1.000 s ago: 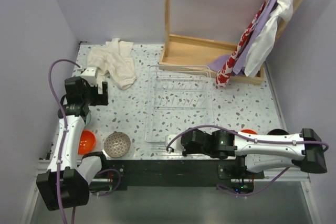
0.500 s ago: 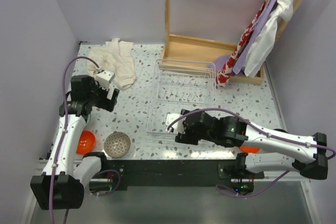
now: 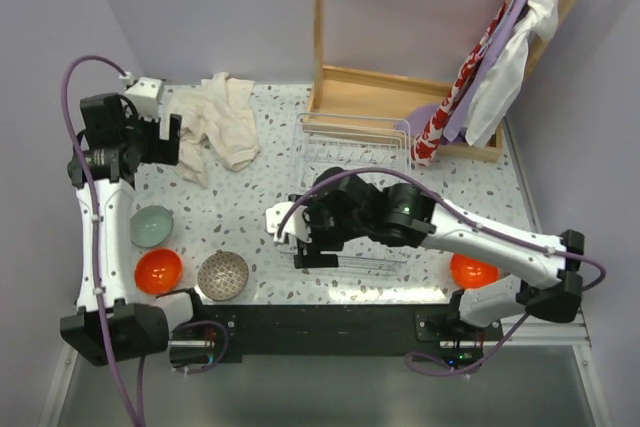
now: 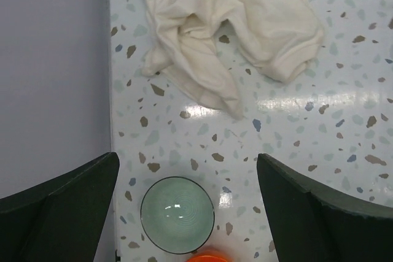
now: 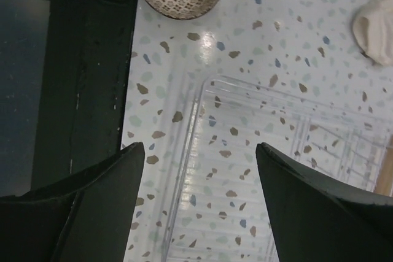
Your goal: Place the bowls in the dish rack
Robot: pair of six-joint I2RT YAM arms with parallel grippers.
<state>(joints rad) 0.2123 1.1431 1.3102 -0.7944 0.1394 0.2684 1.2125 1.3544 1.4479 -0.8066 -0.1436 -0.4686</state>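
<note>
Left wrist view: small round pale-green glazed bowl (image 4: 177, 215) lies toward the near edge of the table (image 4: 344, 121) from the left gripper (image 4: 187, 157), centred between its spread jaws. Right gripper (image 5: 200, 151): spread, empty.

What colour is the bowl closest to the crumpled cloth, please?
Pale green bowl; clearest in left wrist view.

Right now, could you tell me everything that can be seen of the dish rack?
The dish rack is a wide rectangle of thin clear bars with low sides; the speckled table shows through its floor. It lies flat at mid-table, just before the wooden frame; whether they touch I cannot tell. Nothing shows inside it, though the right arm hides its near part. The open right gripper hangs over its near left corner, seemingly not touching.
</note>
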